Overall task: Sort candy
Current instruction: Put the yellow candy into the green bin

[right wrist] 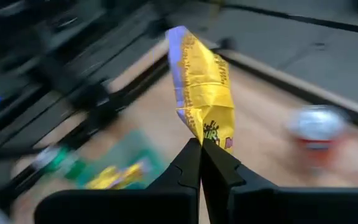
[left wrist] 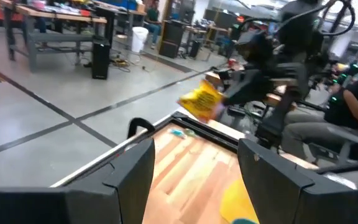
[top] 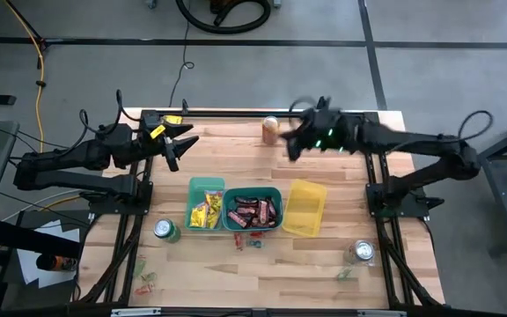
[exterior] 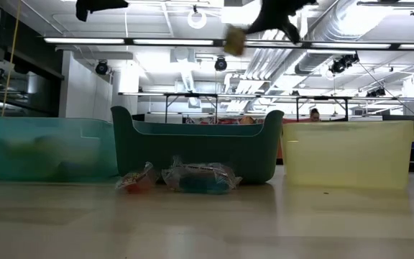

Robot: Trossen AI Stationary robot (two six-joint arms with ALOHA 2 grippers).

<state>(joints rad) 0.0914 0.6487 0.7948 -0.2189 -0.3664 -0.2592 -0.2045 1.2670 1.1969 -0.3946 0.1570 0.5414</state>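
Right wrist view: right hand (right wrist: 201,144) clamped on a yellow packet (right wrist: 204,93), carried high.
Left hand (top: 180,146) waits apart at nine o'clock; yellow sweets belong in the teal bin (top: 206,186).

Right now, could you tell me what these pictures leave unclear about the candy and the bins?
- Yellow packet in the right tool: its print is only partly legible in the right wrist view.
- Teal bin: its wall hides its contents in the low view.
- Loose wrappers near the table's front edge: too small in the high view to tell their kind.
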